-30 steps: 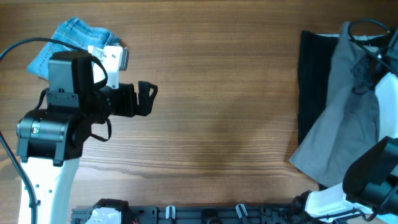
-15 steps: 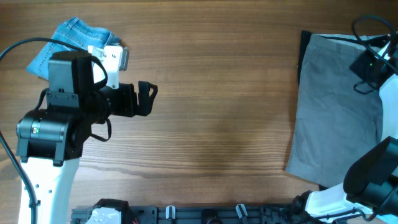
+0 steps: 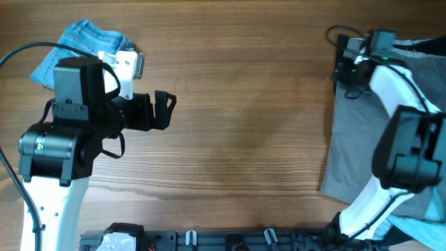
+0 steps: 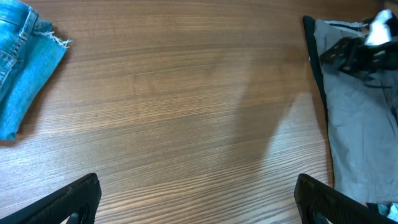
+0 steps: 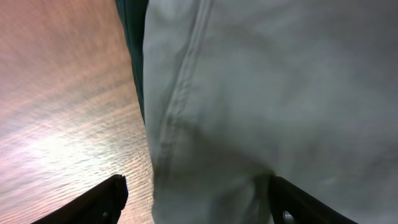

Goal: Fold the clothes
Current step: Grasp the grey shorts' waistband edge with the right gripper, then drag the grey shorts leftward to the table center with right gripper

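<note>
- Shorts: the grey shorts [image 3: 354,150] lie flat on top of the black garment [image 4: 318,87]. A thin strip of that garment shows along their edge on the open-tabletop [image 3: 244,139] side.
- Long axis: the shorts run lengthwise along that exposed black strip, from the end far from the robot's base to the end near it.
- Right tool [image 3: 350,70]: it sits over the far corner of the shorts, just beside the black strip. In the right wrist view its 2 fingers stand wide apart with grey cloth and a seam between them, so it is released and grips nothing.
- Left tool [image 3: 165,109]: it is well apart from the black garment, across bare wood and close to the blue denim shorts [image 3: 77,45]. Its fingers are also spread and empty.
- Judgement: the right arm is by far the nearer. The cloth lies directly under its tool, so a pinch at this corner looks like the natural start. A fold would then carry cloth along or across that long axis.
</note>
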Tool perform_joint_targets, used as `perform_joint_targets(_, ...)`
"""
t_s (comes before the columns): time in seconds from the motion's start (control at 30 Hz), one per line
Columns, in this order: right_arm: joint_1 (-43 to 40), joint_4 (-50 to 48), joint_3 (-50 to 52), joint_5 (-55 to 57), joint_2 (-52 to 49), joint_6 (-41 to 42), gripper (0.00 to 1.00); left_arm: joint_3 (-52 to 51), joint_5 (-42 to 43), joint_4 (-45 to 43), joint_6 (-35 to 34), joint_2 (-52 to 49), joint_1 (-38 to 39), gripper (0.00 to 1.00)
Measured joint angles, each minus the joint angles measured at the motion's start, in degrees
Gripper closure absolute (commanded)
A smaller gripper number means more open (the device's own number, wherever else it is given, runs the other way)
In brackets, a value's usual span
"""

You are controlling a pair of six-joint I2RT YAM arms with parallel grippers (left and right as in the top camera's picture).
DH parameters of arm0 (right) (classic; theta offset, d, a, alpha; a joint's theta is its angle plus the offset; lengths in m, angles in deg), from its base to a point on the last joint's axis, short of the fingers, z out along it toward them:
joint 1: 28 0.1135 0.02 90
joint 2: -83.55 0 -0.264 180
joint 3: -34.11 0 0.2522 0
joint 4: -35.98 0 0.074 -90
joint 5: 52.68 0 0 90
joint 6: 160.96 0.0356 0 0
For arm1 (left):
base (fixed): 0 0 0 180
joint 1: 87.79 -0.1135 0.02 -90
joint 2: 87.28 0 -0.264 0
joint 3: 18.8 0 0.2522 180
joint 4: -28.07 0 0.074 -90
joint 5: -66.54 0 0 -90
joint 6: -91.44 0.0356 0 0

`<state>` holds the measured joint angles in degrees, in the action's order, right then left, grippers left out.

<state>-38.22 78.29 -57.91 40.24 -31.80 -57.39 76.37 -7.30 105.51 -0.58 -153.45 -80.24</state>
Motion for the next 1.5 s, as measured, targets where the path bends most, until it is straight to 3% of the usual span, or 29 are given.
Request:
perform_joint_targets(0.03, 0.7, 0.0, 0.0, 1.3, -0.7, 0.0, 0.33, 0.0, 0.0, 0.0, 0.0, 0.0, 0.0, 0.0)
perform_joint_targets(0.13, 1.4, -0.4, 0.0, 4.0, -1.2, 0.1, 0.73, 0.0, 0.0, 0.0, 0.0, 0.0, 0.0, 0.0)
perform_joint_targets(0.2, 1.0, -0.4, 0.0, 5.0, -1.2, 0.1, 0.84, 0.0, 0.0, 0.0, 0.0, 0.0, 0.0, 0.0)
perform_joint_targets(0.43, -3.3, 0.2, 0.0, 4.2, -1.2, 2.0, 0.91, 0.0, 0.0, 0.0, 0.0, 0.0, 0.0, 0.0)
perform_joint_targets(0.8, -15.0, 2.3, 0.0, -8.2, -1.2, 1.3, 0.92, 0.0, 0.0, 0.0, 0.0, -1.1, 0.0, 0.0)
perform_joint_targets(1.03, -16.1, 2.3, 0.0, -18.4, 4.9, -3.3, 0.96, 0.0, -0.2, -0.3, 0.0, -1.1, 0.0, 0.0)
perform_joint_targets(1.3, -8.7, 3.2, 0.0, -22.0, 25.3, -4.9, 0.96, 4.7, -0.9, -0.5, 0.0, -0.5, 0.0, 0.0)
perform_joint_targets(1.5, 13.7, 6.1, -0.3, -22.9, 33.1, -4.9, 0.92, 11.0, -4.6, -0.9, 0.0, 4.1, 0.0, 0.0)
